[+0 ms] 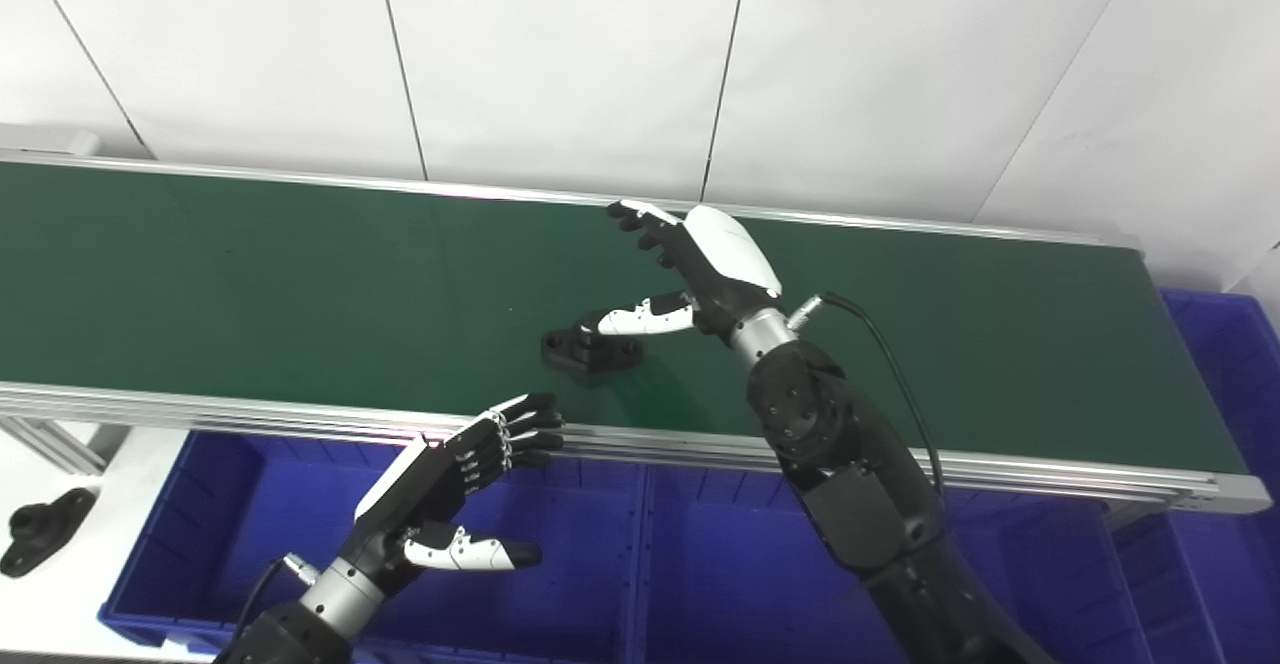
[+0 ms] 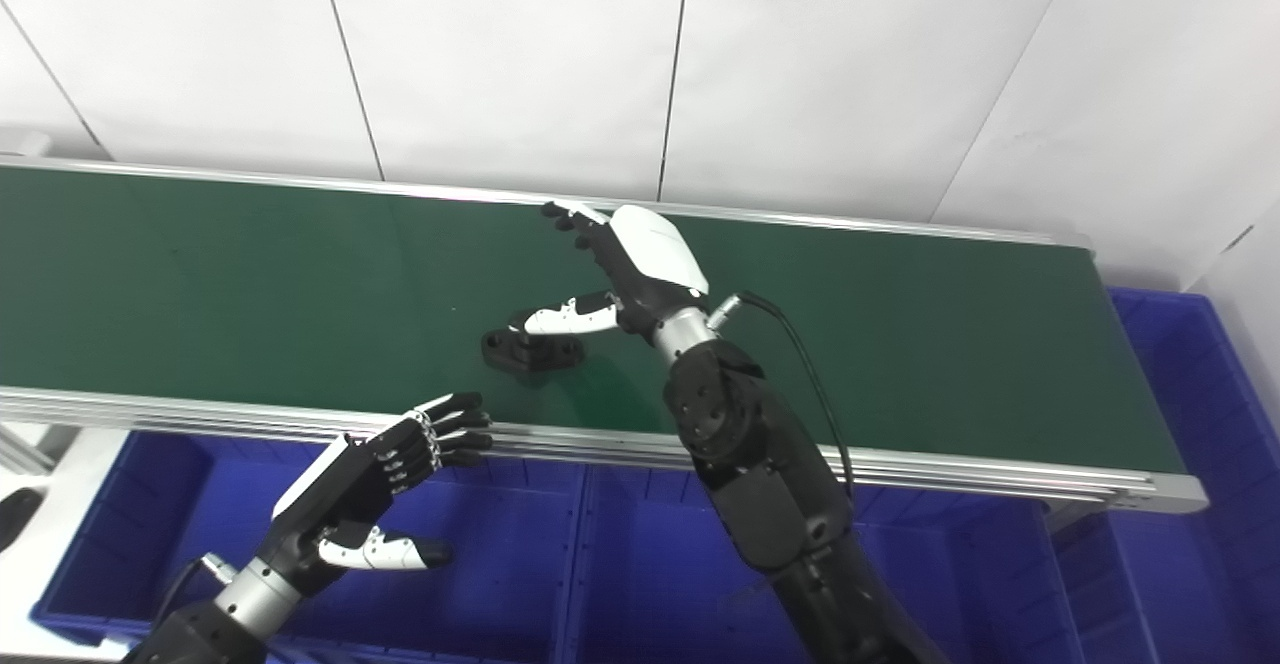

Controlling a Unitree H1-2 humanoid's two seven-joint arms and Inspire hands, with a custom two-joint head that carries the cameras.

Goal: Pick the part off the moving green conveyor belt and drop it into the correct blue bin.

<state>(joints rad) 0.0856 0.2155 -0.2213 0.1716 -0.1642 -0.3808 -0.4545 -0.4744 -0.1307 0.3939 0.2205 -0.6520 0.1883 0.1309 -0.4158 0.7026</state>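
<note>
In the left eye view, I am reaching my right hand (image 1: 715,264) out over the green conveyor belt (image 1: 300,274), fingers (image 1: 640,224) spread apart toward the far rail and my thumb stretched out to the side. The black part (image 1: 590,349) is lying flat on the belt near the front rail, and my thumb tip is sitting right above its raised boss; I cannot tell whether it is touching. Nothing is clamped yet, so I am judging the pick as only just being set up: the part is not lifted, and the carry and drop into a bin are all left to do. My left hand (image 1: 455,494) is hovering in front of the belt's front rail, over the blue bin (image 1: 250,544), fingers loosely extended and apart, thumb out, holding nothing. A second dark part (image 1: 40,529) is lying on the white surface off to the left, outside the bins.

In the right eye view, I am seeing the same arrangement from slightly to one side. My right hand's (image 2: 650,259) thumb is overlapping the top of the part (image 2: 530,349), while the fingers are splayed well beyond it, not curled round it. My left hand (image 2: 370,489) is waiting empty, its fingertips close to the front rail. The bins (image 2: 650,564) below the belt are looking empty where I can see into them, and another blue bin (image 2: 1180,364) is sitting past the belt's right end. Which bin is the correct one, I cannot tell from here.
</note>
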